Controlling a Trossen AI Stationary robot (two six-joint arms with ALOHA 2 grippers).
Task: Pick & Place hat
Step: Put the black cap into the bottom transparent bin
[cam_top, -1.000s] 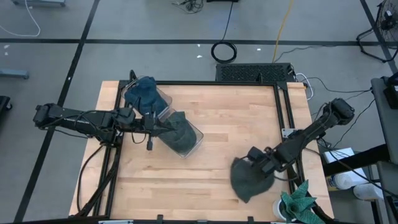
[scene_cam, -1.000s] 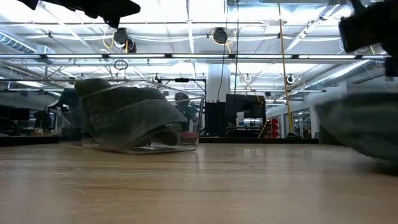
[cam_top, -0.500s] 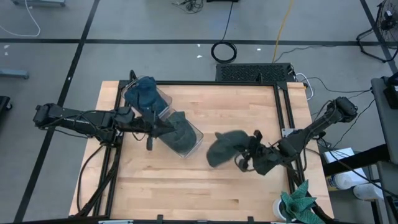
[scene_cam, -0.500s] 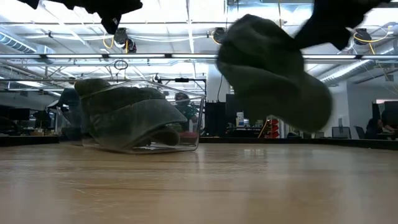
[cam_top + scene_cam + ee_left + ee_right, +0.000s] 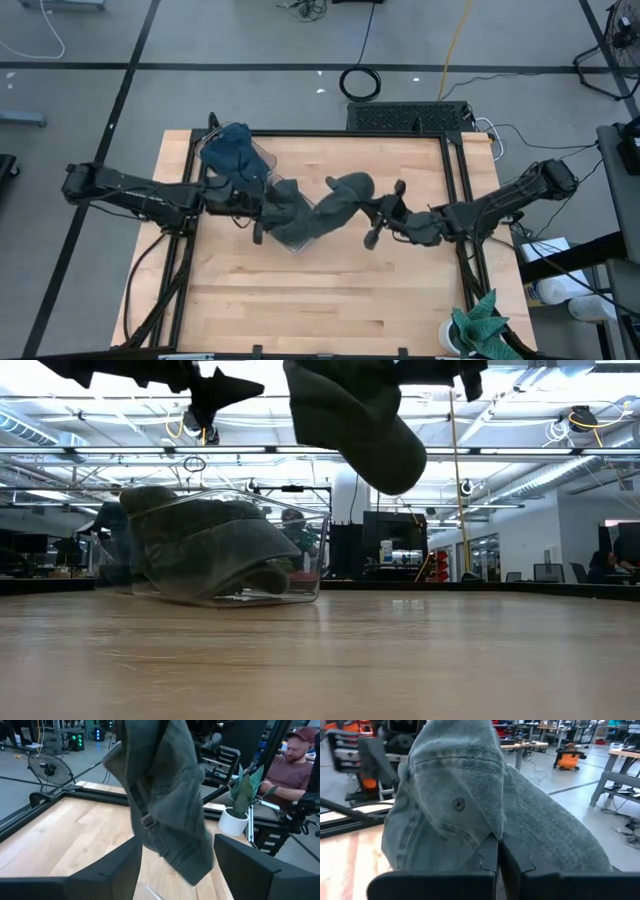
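Right gripper (image 5: 372, 218) clenching a grey-green hat (image 5: 345, 193) and holding it up off the table (image 5: 380, 290), just right of a clear bin (image 5: 300, 225). In the right wrist view, fingers (image 5: 490, 857) pressing together on the hat's (image 5: 470, 805) fabric, a small button showing on its crown. In the low view, hat (image 5: 355, 420) hanging high above the wooden surface, to the right of the bin (image 5: 225, 550) and not touching it.

Left gripper (image 5: 258, 208) hovering at the bin's left side, jaws standing apart and gripping nothing. In the left wrist view, hat (image 5: 165, 795) dangling between and beyond the two spread fingers (image 5: 110, 870), apart from them.

Lying inside the bin, more dark green hats (image 5: 200, 540), piled against its walls. Sitting at the bin's far left end, a blue hat (image 5: 232, 150).

Standing on the table's near right corner, a small potted plant (image 5: 478, 325). Sitting beyond the table in the left wrist view, a person (image 5: 292, 765) in a red shirt and cap, near the white pot (image 5: 235, 822).
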